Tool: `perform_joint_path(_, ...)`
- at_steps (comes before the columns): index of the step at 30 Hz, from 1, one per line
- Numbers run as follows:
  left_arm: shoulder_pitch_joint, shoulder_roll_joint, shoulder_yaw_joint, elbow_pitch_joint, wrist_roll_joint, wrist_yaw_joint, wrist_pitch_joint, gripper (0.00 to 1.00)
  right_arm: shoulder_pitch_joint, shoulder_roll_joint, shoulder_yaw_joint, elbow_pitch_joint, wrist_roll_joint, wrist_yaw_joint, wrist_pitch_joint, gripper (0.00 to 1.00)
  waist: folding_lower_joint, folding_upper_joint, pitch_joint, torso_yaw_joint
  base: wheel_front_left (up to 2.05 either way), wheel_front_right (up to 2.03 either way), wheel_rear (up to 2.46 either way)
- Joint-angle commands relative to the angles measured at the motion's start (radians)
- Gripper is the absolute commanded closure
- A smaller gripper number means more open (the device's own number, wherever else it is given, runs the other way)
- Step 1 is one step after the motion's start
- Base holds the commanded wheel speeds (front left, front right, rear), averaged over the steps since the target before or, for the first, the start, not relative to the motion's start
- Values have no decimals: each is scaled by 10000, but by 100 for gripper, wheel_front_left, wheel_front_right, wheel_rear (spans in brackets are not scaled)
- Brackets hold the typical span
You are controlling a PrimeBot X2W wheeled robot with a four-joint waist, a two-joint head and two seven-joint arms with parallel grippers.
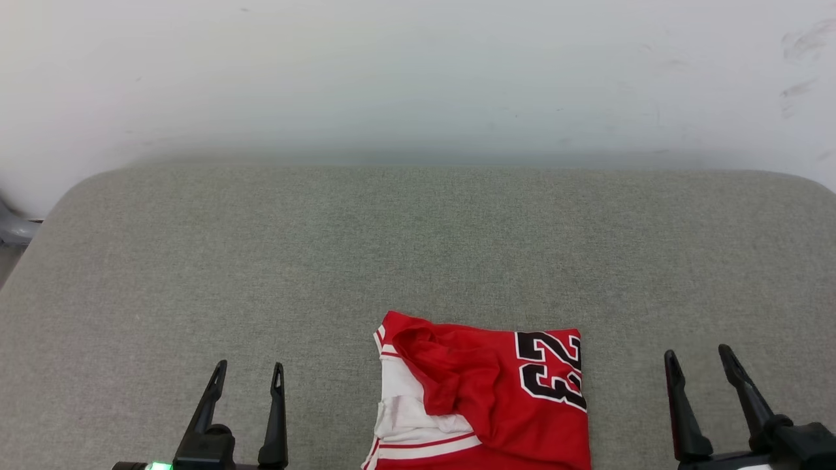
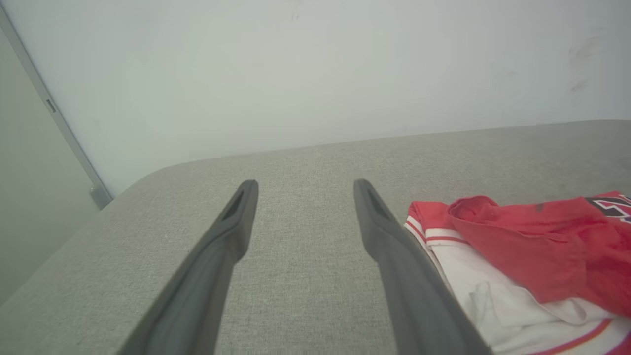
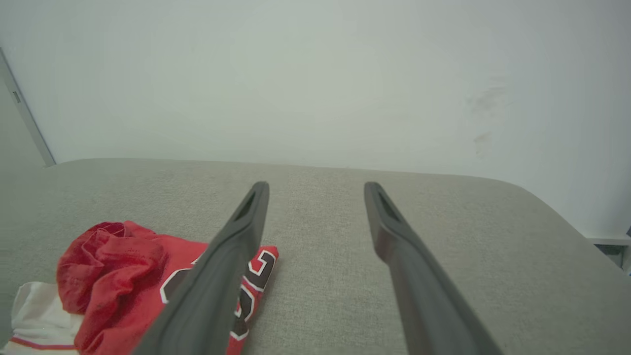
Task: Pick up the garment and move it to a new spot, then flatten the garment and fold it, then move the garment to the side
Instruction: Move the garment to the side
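Observation:
The garment (image 1: 490,391) is a red shirt with white sleeve parts and a black number 23, lying bunched on the grey cushioned surface (image 1: 418,248) at the near middle edge. Its lower part runs out of the head view. My left gripper (image 1: 250,372) stands open to its left, nothing between the fingers. My right gripper (image 1: 699,358) stands open to its right, also empty. In the left wrist view the garment (image 2: 532,251) lies right of the open left gripper (image 2: 301,190). In the right wrist view the garment (image 3: 113,276) lies left of the open right gripper (image 3: 315,192), partly behind one finger.
A pale wall (image 1: 418,78) rises behind the surface's far edge. The surface's corners are rounded, and a grey metal part (image 1: 13,228) shows past its left corner. A grey upright strip (image 2: 54,118) runs down the wall at left.

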Motion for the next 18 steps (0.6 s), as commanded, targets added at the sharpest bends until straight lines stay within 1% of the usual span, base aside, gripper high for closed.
perform_joint_path(1,38,34,-22,-5,34,5,-18,0,87,58,21,36,-28,-9,-52,0,1,0,-1,2,0,0,0)
perform_joint_path(6,24,29,-36,70,35,-37,-18,0,53,75,134,195,-201,-11,-56,0,1,0,-14,44,0,0,0)
perform_joint_path(10,-21,16,-39,98,26,-46,-18,0,-317,55,139,141,-249,-11,45,0,1,0,-30,90,0,0,0)
perform_joint_path(15,-125,-12,-55,156,24,-50,-18,0,-1158,-611,256,-22,-70,-11,522,0,1,0,-21,193,0,0,0)
perform_joint_path(18,-157,0,-42,187,23,-65,-18,0,-1896,-1204,538,-53,248,-9,1297,0,1,0,-6,253,0,0,0)
